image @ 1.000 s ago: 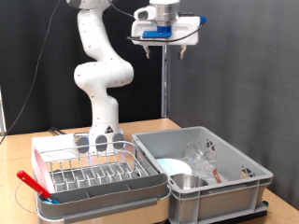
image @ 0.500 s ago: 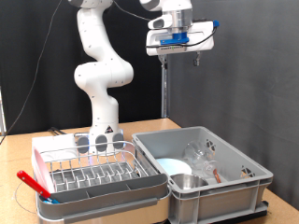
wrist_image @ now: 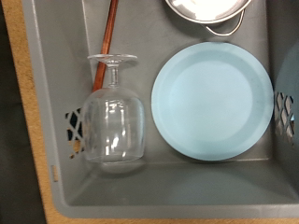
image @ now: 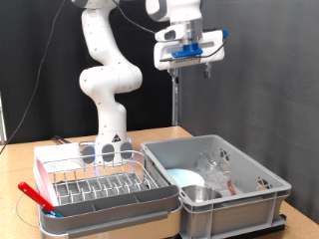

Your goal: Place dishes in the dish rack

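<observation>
One gripper [image: 191, 68] hangs high over the grey plastic crate [image: 249, 205] at the exterior view's right, well above everything on the table [image: 159, 135]. Its two fingers point down with a gap between them, and nothing is held in that gap.

Inside the crate, the wrist view shows a pale blue round plate [wrist_image: 213, 100] lying flat on the floor. Just beside it a clear wine glass [wrist_image: 112, 123] lies on its side, its foot near a thin red-handled utensil [wrist_image: 108, 30] that runs along the crate floor. A shiny steel bowl [wrist_image: 207, 11] sits at the plate's far edge, only partly in the picture. In the exterior view the same bowl [image: 200, 194] shows near the crate's front wall, with the plate [image: 185, 178] behind it.

At the exterior view's left the dish rack [image: 100, 185] sits in its pink-and-grey tray [image: 44, 169], touching the crate's side. Another red-handled utensil [image: 36, 196] lies across the tray's front corner. No dish can be made out among the prongs.
</observation>
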Controlling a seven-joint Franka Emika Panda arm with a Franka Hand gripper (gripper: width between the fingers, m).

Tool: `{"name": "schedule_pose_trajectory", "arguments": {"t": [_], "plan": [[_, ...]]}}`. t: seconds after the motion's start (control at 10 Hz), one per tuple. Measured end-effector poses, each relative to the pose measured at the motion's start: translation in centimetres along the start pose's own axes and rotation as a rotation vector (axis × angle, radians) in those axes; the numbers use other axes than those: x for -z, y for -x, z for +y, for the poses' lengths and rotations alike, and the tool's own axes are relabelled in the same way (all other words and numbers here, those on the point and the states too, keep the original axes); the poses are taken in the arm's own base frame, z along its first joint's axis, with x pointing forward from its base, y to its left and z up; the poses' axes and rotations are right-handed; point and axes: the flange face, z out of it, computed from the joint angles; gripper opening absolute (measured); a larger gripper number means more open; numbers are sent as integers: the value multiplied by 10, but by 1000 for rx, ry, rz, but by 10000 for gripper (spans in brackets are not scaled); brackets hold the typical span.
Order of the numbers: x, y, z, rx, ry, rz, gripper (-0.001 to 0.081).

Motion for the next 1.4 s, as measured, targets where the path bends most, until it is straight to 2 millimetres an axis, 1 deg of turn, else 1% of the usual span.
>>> {"name": "schedule_pose_trajectory", "arguments": {"t": [0.5, 0.6, 0.7, 0.9, 1.0, 1.1, 1.2, 1.4], "plan": [[-51, -12, 23, 8, 101, 46, 809], [-59, -15, 26, 2, 107, 47, 809], [-63, -17, 27, -3, 113, 45, 809], [-64, -16, 27, -14, 118, 59, 809], [-69, -13, 27, -62, 141, 108, 809], [-78, -7, 25, -130, 178, 182, 809], [-92, -1, 20, -200, 208, 253, 809], [-123, 7, 12, -286, 265, 310, 809]]}}
